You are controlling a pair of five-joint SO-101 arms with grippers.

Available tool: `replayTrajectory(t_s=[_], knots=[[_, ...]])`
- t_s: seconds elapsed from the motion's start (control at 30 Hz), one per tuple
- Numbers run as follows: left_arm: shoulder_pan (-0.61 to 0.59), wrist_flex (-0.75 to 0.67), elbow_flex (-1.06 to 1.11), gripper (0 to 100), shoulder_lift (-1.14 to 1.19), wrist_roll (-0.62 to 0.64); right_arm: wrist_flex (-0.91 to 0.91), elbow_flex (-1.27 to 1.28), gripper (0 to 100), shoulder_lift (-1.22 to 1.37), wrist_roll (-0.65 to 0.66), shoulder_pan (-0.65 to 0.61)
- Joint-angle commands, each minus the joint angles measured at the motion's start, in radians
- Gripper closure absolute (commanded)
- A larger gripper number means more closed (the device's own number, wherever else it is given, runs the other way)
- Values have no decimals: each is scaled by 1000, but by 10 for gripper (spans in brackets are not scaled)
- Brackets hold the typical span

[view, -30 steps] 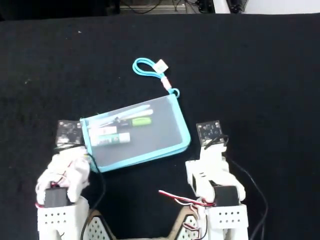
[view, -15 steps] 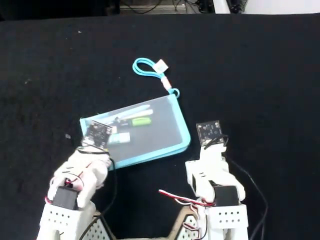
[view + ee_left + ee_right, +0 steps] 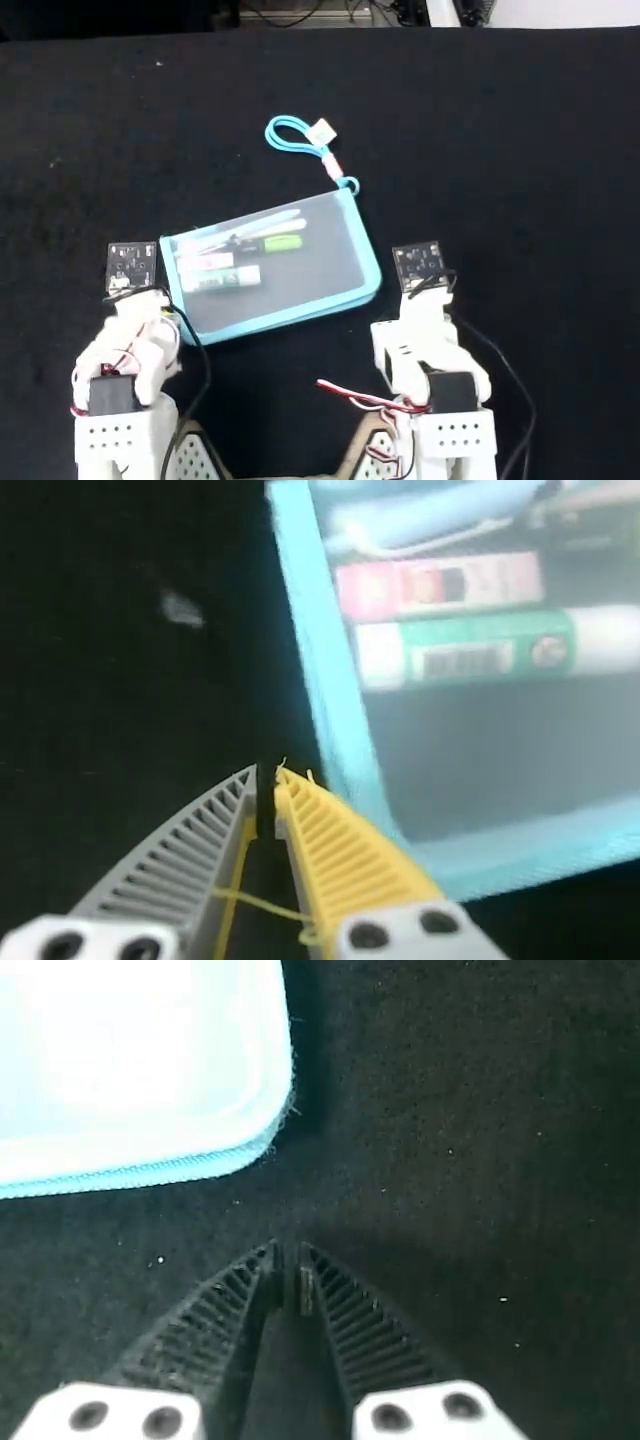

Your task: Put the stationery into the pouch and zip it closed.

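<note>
The translucent pouch (image 3: 272, 264) with a light blue edge lies flat on the black table, zipped shut, its blue loop strap (image 3: 295, 135) trailing toward the back. Stationery shows through its wall: a green-labelled stick (image 3: 470, 655), a red-and-white piece (image 3: 440, 582) and a small green item (image 3: 283, 243). My left gripper (image 3: 266, 780) is shut and holds nothing, just off the pouch's left edge (image 3: 320, 680). My right gripper (image 3: 290, 1260) is shut too, over bare cloth beside the pouch's near right corner (image 3: 250, 1130).
Black cloth (image 3: 500, 150) covers the whole table, with free room at the back and on both sides. Both arm bases (image 3: 120, 420) (image 3: 440, 410) stand at the front edge, with loose red and white wires (image 3: 360, 398) between them.
The left arm swung right over the pouch's left end half a second ago, then came back to the left edge. The pouch and the right arm stayed put.
</note>
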Motion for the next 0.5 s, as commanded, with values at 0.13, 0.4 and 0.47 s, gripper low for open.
replayTrajectory(t_s=[0.13, 0.4, 0.47], knots=[[295, 0, 24, 960, -2, 43, 8, -1, 975, -18, -9, 3], [386, 8, 24, 960, -2, 38, 8, -1, 975, -18, -9, 3], [312, 9, 24, 960, -2, 38, 8, -1, 975, -18, -9, 3]])
